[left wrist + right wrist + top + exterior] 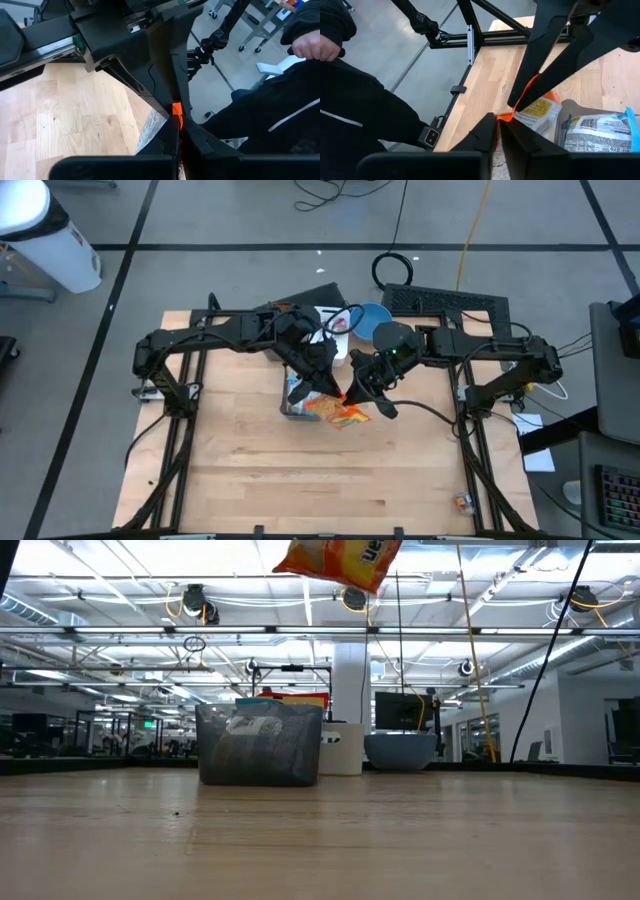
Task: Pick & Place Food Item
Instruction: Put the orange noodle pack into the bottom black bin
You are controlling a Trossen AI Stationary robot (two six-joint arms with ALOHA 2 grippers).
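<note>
Snack bag (341,413) above table (250,470), beside basket (260,745).

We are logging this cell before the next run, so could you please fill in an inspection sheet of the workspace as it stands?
Surface: wooden table, mostly bare.
Job's things: orange snack bag held aloft; grey mesh basket holding packets.
Clutter: blue bowl, white bin.
Grippers: left gripper shut on the bag's edge; right gripper pinches it too.
Cables: black coil and yellow cable on floor.
Surroundings: person in dark clothing beside table.
</note>
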